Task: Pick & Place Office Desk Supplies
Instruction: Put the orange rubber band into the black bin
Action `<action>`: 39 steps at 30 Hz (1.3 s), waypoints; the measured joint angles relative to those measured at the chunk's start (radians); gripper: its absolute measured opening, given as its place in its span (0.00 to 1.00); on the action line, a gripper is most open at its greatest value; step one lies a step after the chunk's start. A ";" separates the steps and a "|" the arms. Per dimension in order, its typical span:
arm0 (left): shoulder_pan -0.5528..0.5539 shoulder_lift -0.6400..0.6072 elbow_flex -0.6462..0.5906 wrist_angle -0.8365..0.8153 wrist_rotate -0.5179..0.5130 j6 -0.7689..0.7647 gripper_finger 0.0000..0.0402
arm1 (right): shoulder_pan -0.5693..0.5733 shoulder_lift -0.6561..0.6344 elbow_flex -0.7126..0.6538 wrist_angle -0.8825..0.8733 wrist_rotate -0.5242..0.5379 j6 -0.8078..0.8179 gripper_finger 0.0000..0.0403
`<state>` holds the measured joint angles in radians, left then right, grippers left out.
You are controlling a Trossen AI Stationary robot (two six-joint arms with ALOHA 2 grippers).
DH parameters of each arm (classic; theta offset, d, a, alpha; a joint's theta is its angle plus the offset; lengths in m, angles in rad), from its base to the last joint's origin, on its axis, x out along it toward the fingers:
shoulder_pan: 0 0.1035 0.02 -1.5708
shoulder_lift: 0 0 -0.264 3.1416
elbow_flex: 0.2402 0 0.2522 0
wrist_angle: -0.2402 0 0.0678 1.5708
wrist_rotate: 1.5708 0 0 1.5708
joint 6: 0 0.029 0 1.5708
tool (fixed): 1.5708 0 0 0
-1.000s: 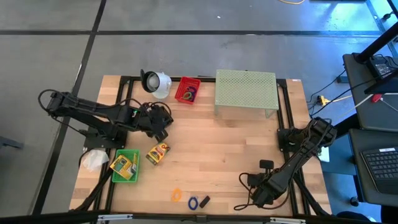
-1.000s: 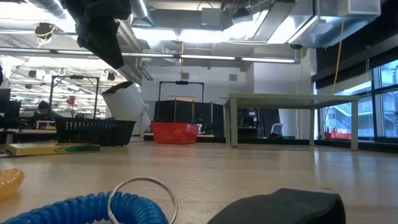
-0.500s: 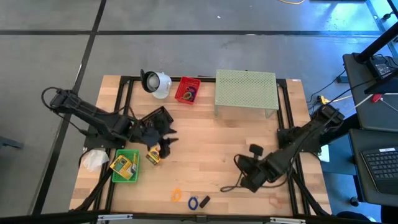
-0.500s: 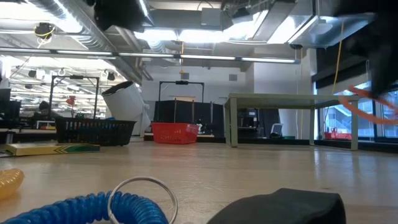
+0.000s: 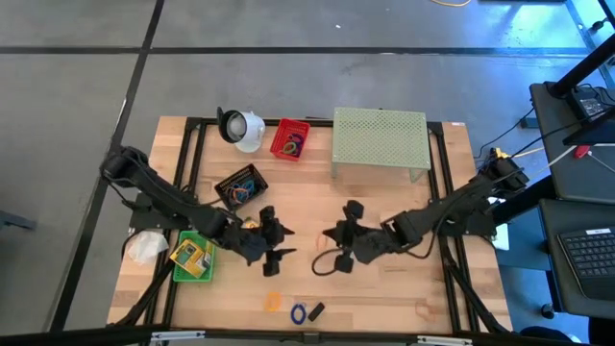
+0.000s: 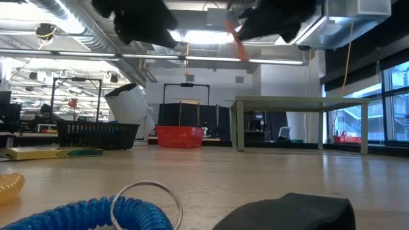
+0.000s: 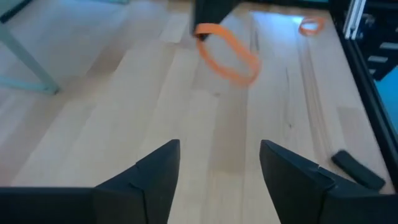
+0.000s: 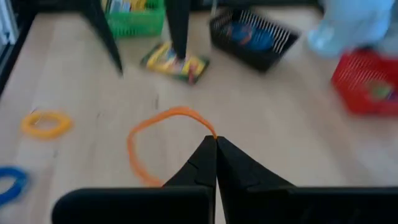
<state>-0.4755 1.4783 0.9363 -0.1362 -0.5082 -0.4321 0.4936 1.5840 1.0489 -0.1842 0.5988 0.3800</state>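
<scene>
- Front edge of table: blue coiled loop (image 5: 298, 312), yellow loop (image 5: 273, 302) and a small black clip (image 5: 316, 310) lie close together.
- Mid-table: left gripper (image 5: 272, 241), fingers spread wide with nothing between them, sits over bare wood just past a crayon box (image 8: 174, 63).
- Facing it: right gripper (image 5: 342, 237), fingers pressed together, pinching an orange rubber band (image 8: 160, 146) that hangs above the wood.
- Left side: green basket (image 5: 195, 258) holds another crayon box.
- Further back: black basket (image 5: 239, 186), then red basket (image 5: 289, 140), white cup (image 5: 241, 128), green mesh stand (image 5: 380, 141).
</scene>
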 joint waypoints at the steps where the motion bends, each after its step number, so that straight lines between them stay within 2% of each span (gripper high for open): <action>1: 0.001 0.008 0.000 0.019 -0.010 0.009 0.54 | -0.007 0.000 0.000 0.028 0.010 -0.043 0.01; 8: 0.011 0.026 0.000 0.148 -0.101 0.035 0.55 | -0.036 0.000 0.000 0.146 0.087 -0.254 0.01; 17: 0.051 0.026 0.000 0.265 -0.105 0.035 0.56 | -0.051 0.000 0.000 0.223 0.101 -0.431 0.01; 24: 0.094 0.026 0.000 0.298 -0.107 0.006 0.53 | -0.050 0.000 0.000 0.253 0.101 -0.498 0.01; 29: 0.099 0.026 0.000 0.298 -0.107 0.007 0.40 | -0.050 0.000 0.000 0.253 0.101 -0.506 0.01; 36: 0.099 0.026 0.000 0.298 -0.102 0.024 0.05 | -0.050 0.000 0.000 0.252 0.092 -0.510 0.01; 39: 0.099 0.026 0.000 0.297 -0.102 0.033 0.01 | -0.050 0.000 0.000 0.252 0.089 -0.478 0.02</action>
<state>-0.3767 1.5043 0.9360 0.1612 -0.6101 -0.3987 0.4435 1.5845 1.0489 0.0677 0.6874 -0.0976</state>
